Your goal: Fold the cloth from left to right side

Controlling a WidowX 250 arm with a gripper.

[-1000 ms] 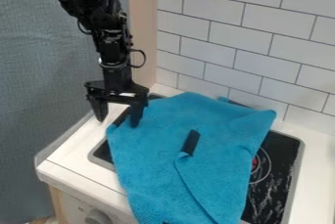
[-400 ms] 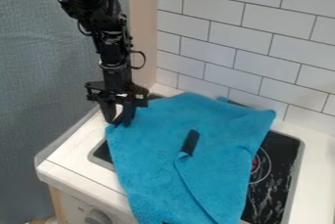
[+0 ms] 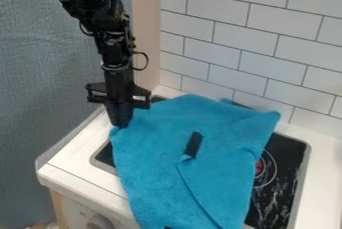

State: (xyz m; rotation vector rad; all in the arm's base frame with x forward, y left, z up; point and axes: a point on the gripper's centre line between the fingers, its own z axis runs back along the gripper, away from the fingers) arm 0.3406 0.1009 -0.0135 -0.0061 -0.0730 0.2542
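Observation:
My gripper hangs straight down at the upper left corner of the blue cloth, its fingers closed together on the cloth's edge there. The cloth lies spread over the stovetop, its near end running down to the bottom of the view. A flap is turned over along its middle, with a small black tab at the flap's tip.
The black stovetop shows right of the cloth and in a strip at its left. White counter surrounds it, with a tiled wall behind and a knob on the front at lower left.
The gripper's fingers, wide apart a second ago, have come together at the cloth's left corner. The cloth has shifted very slightly; the arm has otherwise stayed in place.

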